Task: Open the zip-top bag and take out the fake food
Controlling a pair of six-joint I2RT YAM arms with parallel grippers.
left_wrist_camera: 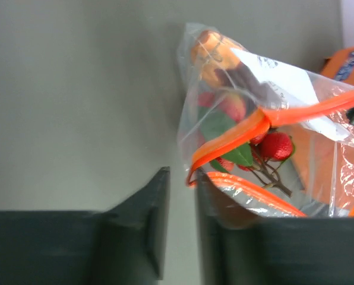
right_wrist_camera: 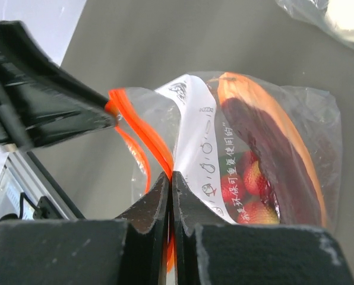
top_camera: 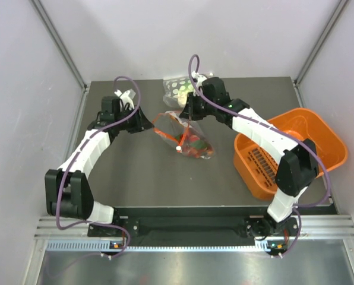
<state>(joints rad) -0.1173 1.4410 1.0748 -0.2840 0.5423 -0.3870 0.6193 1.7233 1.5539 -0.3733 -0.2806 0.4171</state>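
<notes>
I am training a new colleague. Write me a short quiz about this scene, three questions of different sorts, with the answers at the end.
1. True or false: the right gripper is shut on the zip-top bag.
2. Which thing stands to the right of the bag in the top view? A) an orange basket B) a blue bowl C) a wooden box
3. Fill in: the fake food lies ____ the bag.

Key: 1 true; 2 A; 3 inside.
</notes>
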